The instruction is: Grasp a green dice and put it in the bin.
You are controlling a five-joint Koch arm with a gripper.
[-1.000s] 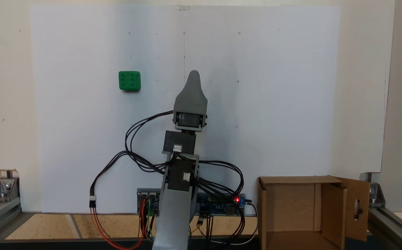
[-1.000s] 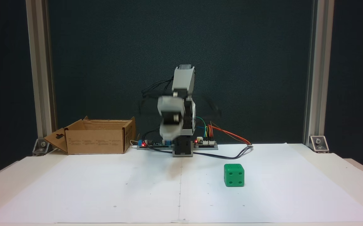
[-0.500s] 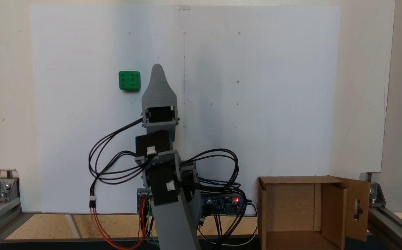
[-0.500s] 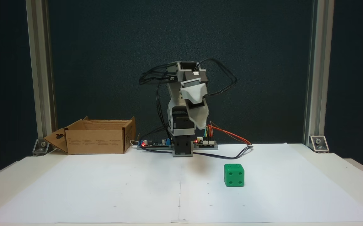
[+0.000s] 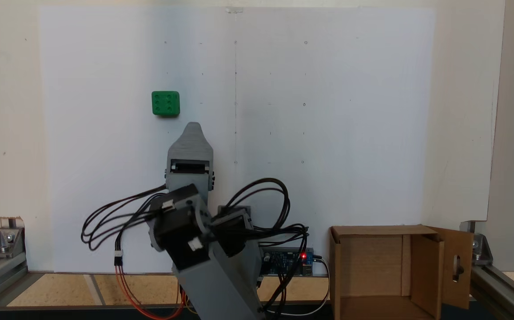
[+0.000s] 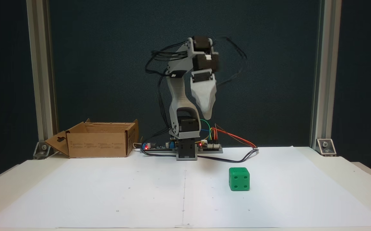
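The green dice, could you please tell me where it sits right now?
The green dice rests on the white paper, left of centre in the top-down fixed view, beyond the gripper and far from the bin.

green dice (image 6: 239,179): flat on paper | bin (image 6: 99,140): open, upright, well apart

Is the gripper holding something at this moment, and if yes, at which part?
Nothing is held. The gripper hangs high in the air, and the green dice lies apart on the white paper, untouched.
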